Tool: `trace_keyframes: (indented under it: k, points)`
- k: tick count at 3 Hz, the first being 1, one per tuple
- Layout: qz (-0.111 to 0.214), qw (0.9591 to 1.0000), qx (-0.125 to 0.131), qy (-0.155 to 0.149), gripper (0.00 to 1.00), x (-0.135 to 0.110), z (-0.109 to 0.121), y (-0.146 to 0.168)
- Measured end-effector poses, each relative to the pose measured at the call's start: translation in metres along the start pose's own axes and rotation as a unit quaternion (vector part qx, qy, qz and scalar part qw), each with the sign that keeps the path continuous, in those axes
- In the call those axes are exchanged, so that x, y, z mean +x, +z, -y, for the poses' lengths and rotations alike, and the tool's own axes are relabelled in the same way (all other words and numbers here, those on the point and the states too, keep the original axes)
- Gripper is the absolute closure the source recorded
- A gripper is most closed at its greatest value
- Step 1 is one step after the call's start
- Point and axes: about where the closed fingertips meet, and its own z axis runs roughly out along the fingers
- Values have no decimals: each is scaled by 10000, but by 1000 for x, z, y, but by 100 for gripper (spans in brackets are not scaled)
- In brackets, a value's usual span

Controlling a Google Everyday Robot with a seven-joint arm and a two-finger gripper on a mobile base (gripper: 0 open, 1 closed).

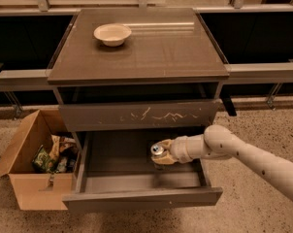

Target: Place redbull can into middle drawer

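In the camera view we see the gripper (162, 157) inside the open middle drawer (137, 198), grasping the redbull can (157, 149), its silver top tilted up. Well above and left of the gripper, a cream bowl (112, 34) sits on the counter (166, 47). Left of the gripper, outside the drawer, a cardboard box (23, 147) holds snack packets (52, 157).

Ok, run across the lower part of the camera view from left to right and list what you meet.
Cardboard box → redbull can → tool, shut on the can inside the open middle drawer → robot arm, reaching in from the right.
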Motion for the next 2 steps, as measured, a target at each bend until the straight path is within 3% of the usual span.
trace_keyframes:
  k: [2]
  points:
    - [223, 9997, 62, 21, 100, 25, 3, 13]
